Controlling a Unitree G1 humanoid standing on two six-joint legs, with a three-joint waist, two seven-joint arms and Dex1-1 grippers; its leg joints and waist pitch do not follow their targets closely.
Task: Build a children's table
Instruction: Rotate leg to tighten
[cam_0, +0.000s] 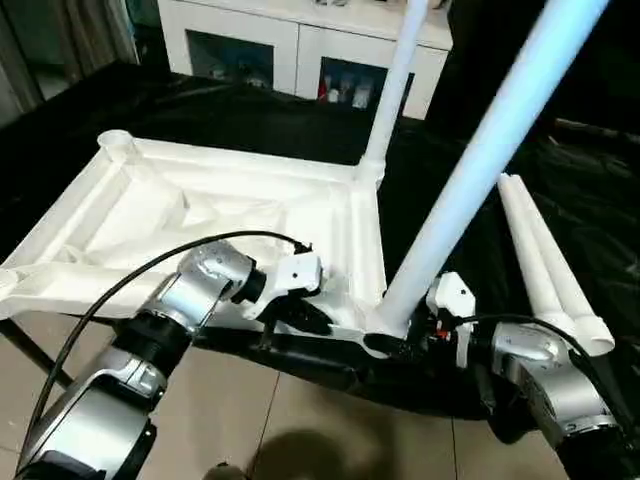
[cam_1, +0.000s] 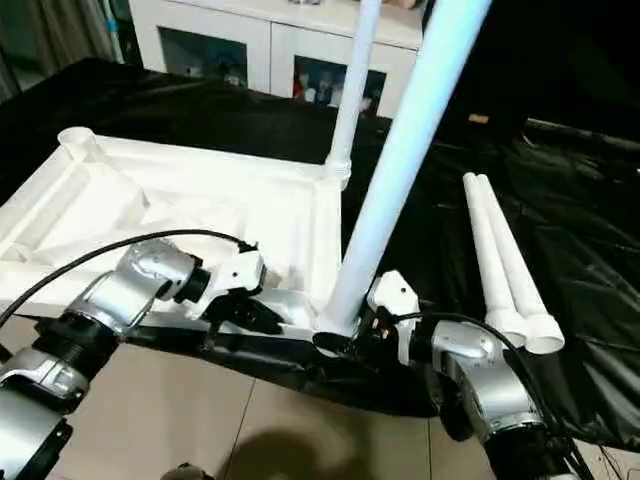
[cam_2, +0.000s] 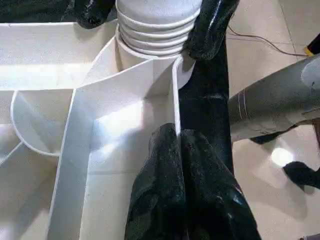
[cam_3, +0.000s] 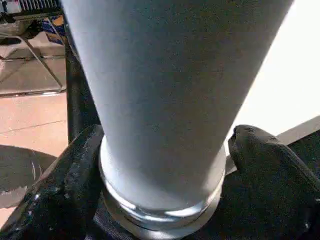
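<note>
right pincer (cam_3: 162, 150) clamped around near leg (cam_0: 480, 165) at its corner socket, left pincer (cam_2: 180, 150) pinched on tabletop rib (cam_2: 175, 95)

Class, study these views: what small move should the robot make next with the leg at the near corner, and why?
Probably turn the leg further into the near corner socket with the right hand: threads still show above the socket, and the left hand steadies the table top.
</note>
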